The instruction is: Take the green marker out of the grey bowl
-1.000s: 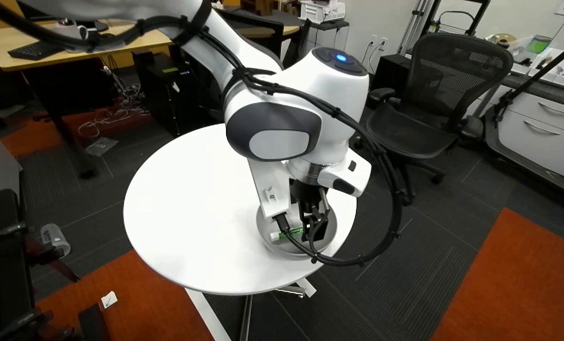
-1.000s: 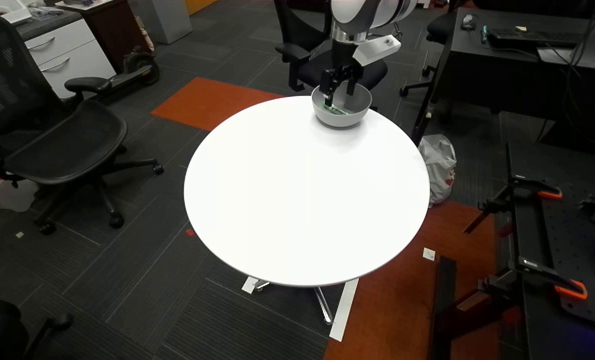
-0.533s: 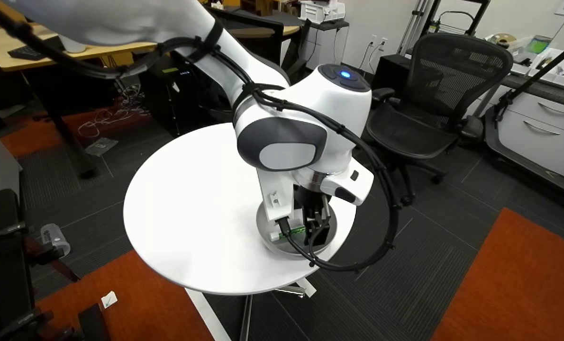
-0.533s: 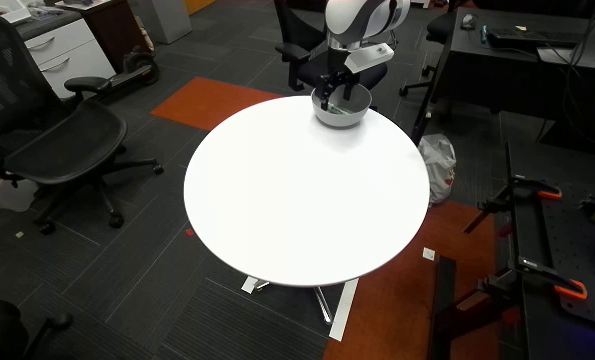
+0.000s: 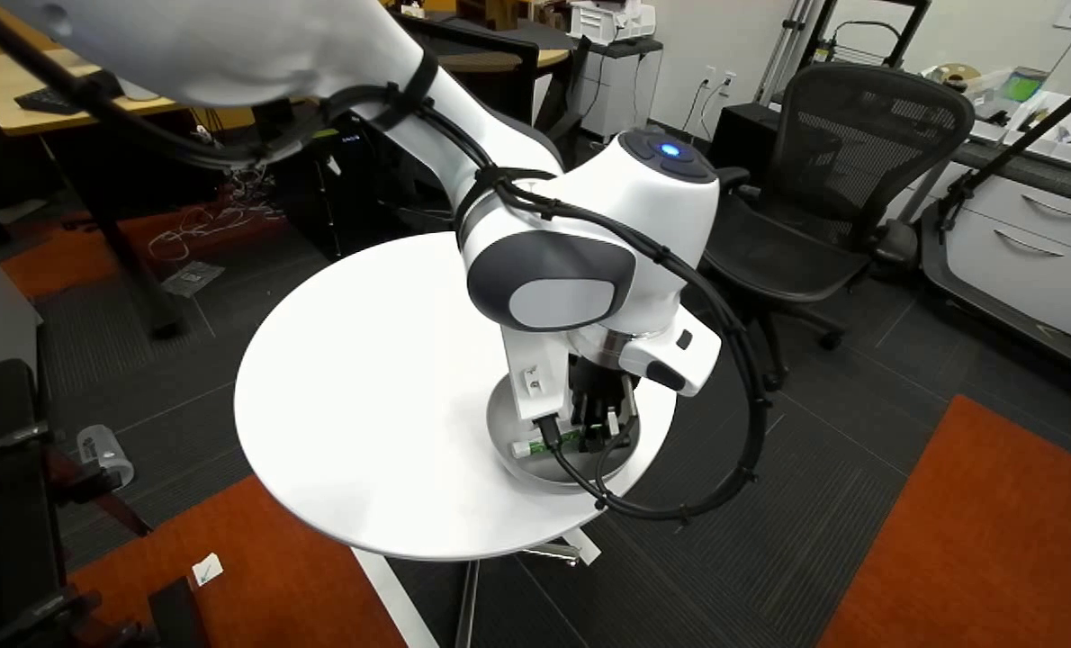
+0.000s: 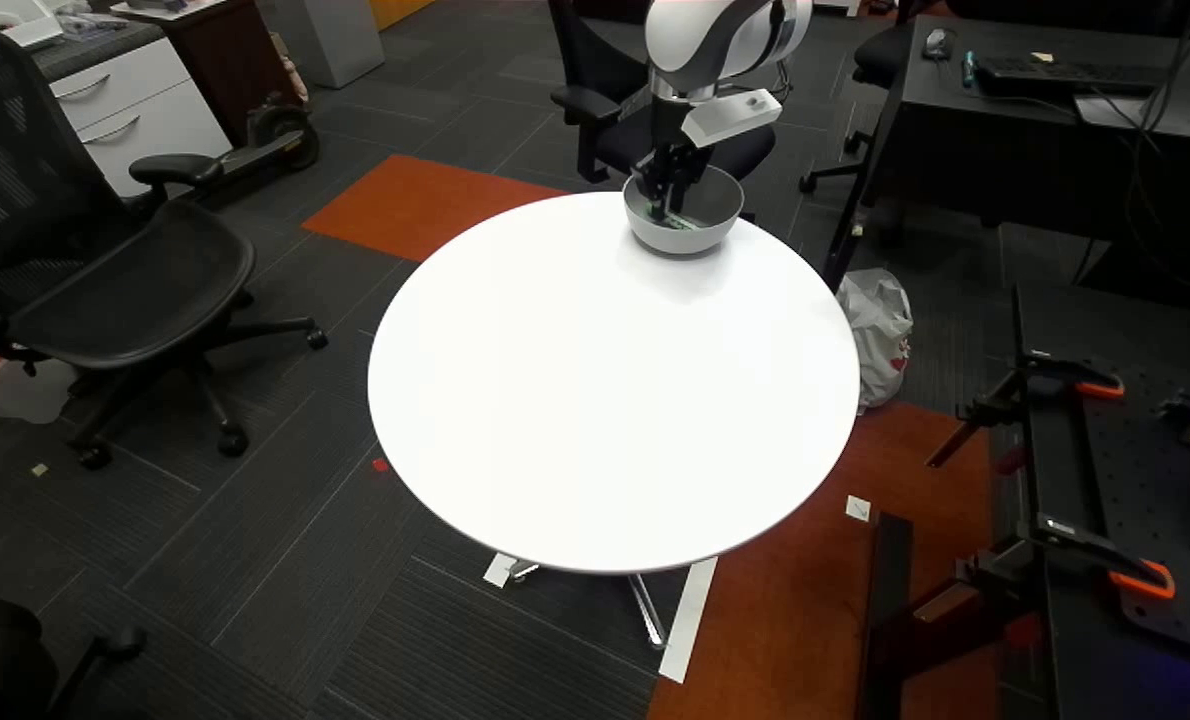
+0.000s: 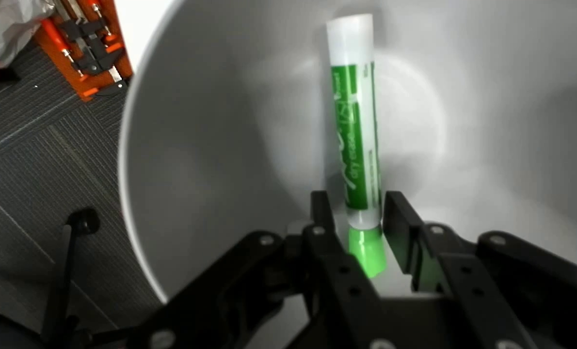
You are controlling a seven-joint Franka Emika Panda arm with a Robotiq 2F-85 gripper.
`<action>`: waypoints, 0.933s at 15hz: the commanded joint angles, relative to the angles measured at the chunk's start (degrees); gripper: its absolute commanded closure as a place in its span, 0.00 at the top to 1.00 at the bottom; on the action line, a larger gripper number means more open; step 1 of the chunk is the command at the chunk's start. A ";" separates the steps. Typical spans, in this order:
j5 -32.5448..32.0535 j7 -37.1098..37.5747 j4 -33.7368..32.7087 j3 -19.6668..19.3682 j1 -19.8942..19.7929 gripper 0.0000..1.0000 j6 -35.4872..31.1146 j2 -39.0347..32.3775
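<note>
Dark carpet (image 6: 285,560) is seen around a round white table (image 5: 346,387), where a grey bowl (image 5: 533,467) is set near the right edge in an exterior view. One thing is made out in it, the green marker (image 7: 357,145), resting in the bottom with its white end (image 7: 350,39) to the far side in the wrist view and its bright green end (image 7: 367,252) to the near side. At that green end the gripper (image 7: 356,207) is held down inside the bowl, its fingers (image 7: 322,213) set fairly narrow, one on each side of the marker; a slim gap is seen on the left, while contact on the right cannot be told. The grasp is judged not yet made. For a good grip, the fingers should be centred and brought together evenly, without the bowl being pressed. Since one end would be gripped, some droop is to be expected, and a slow, straight lift is advised.
</note>
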State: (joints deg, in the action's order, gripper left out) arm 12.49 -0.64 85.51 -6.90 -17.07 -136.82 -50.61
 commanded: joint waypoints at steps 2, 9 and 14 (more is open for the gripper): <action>-0.72 1.92 -2.89 0.02 -0.54 0.01 3.11 -1.02; -2.75 2.17 4.07 -1.24 2.03 0.05 -0.68 5.93; -6.92 3.94 10.08 -2.38 5.72 0.05 -3.47 13.19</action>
State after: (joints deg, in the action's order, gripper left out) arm 8.32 0.64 88.38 -7.76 -14.31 -137.74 -44.06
